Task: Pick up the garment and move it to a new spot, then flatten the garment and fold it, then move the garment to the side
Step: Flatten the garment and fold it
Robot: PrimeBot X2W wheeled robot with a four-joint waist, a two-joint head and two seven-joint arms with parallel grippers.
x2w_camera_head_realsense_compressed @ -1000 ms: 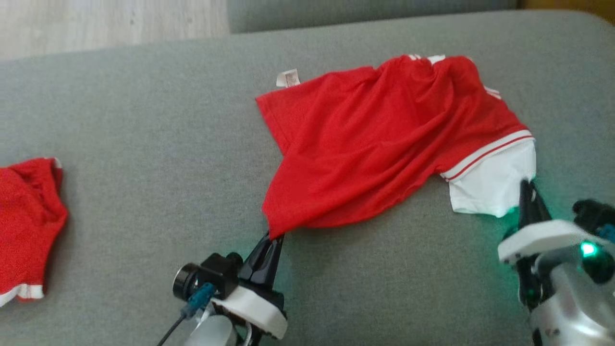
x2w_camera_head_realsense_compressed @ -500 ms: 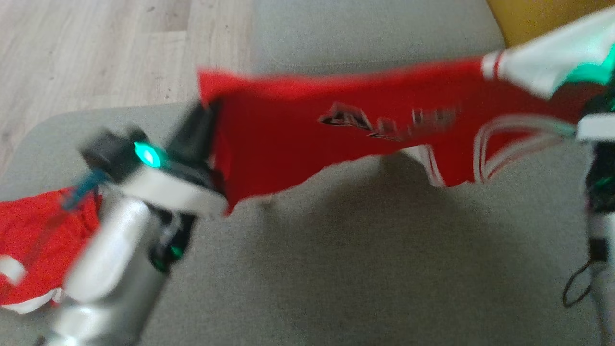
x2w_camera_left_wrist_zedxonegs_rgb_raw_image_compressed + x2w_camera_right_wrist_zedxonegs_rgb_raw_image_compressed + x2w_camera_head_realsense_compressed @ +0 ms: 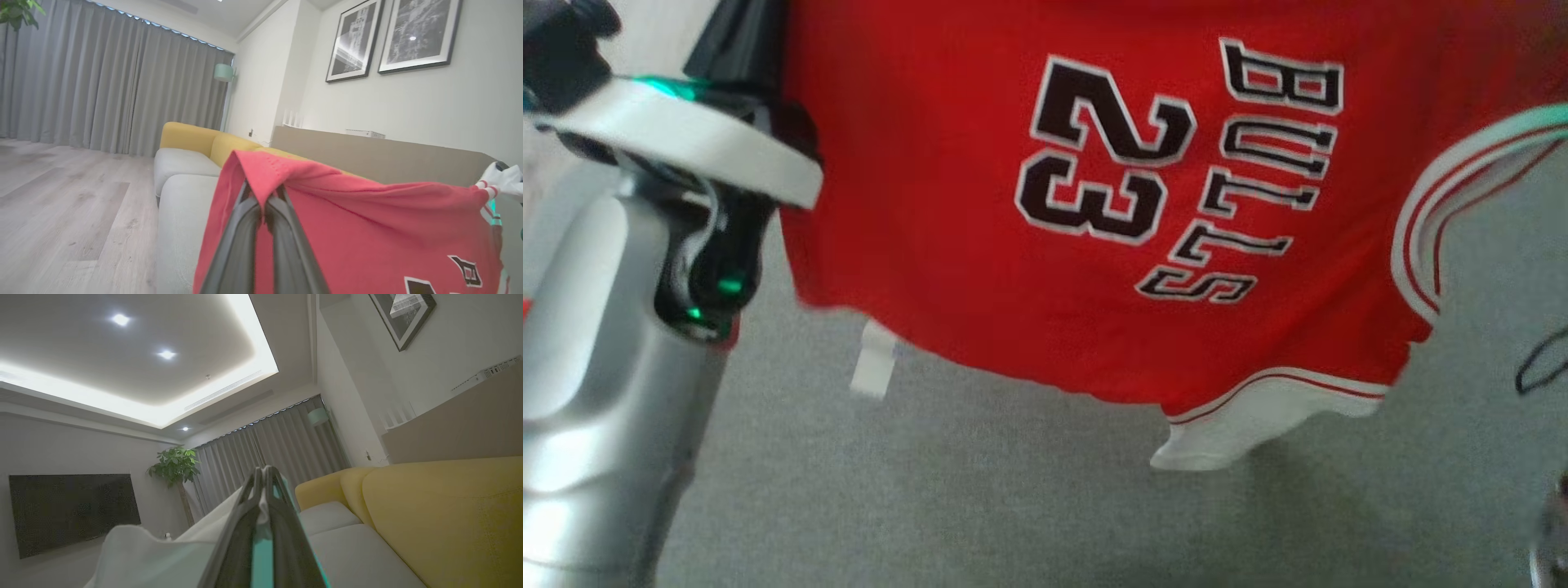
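Note:
The garment (image 3: 947,204) is a red jersey with white trim and a black "23 BULLS" print. It hangs spread in the air above the grey sofa seat (image 3: 1013,506), print toward the head camera. In the left wrist view my left gripper (image 3: 264,194) is shut on a red corner of the garment (image 3: 367,228). That arm rises at the left of the head view, its dark fingers (image 3: 739,37) against the cloth's left edge. In the right wrist view my right gripper (image 3: 263,473) is shut on a white part of the garment (image 3: 163,555).
A white label (image 3: 874,367) dangles from the jersey's lower edge. A yellow sofa back (image 3: 441,506) runs behind the grey seats. Wood floor (image 3: 61,204) lies beside the sofa. A thin black cable (image 3: 1539,367) loops at the right of the head view.
Both arms have lifted the jersey off the sofa and stretched it between them. It now hangs high with the print showing. The head camera has also shifted.

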